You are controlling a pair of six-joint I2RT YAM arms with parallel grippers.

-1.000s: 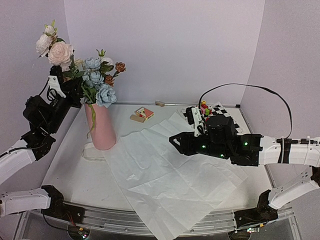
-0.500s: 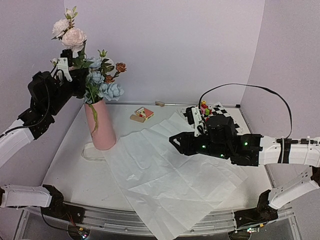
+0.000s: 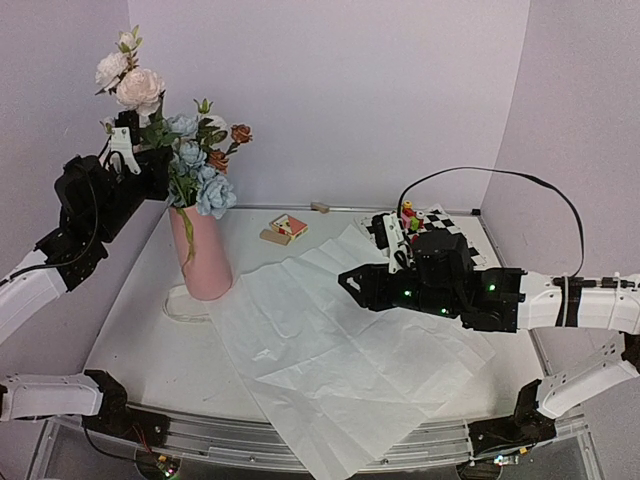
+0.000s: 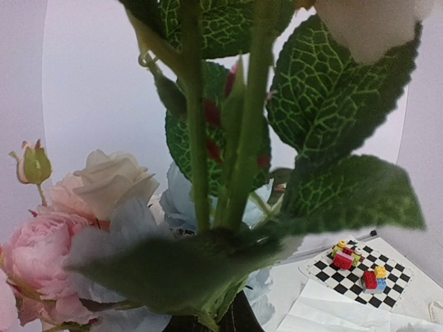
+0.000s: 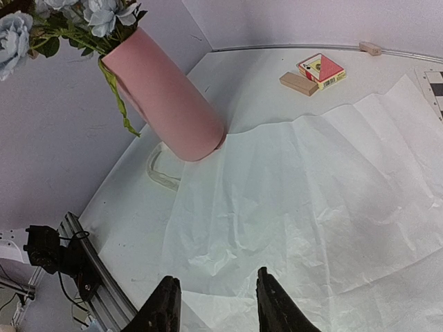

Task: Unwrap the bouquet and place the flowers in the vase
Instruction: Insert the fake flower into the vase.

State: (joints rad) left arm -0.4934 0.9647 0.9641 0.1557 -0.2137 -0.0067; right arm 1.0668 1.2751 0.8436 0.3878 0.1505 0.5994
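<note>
The pink vase stands at the left on the table with blue and rust roses in it. My left gripper is raised beside those blooms, just above the vase mouth, and is shut on the stems of pink and white roses that rise above it. In the left wrist view leaves hide the jaws. The white paper lies spread flat over the middle of the table. Above it hovers my right gripper, open, nothing between its fingers. The vase also shows in the right wrist view.
A cream ribbon loop lies at the vase's foot. A small red card box and a wooden block sit at the back. A checkered mat with toy blocks lies back right. The paper overhangs the front edge.
My left arm lifted the pink and white roses up and rightward over the vase, then eased slightly down. The right arm has not moved.
</note>
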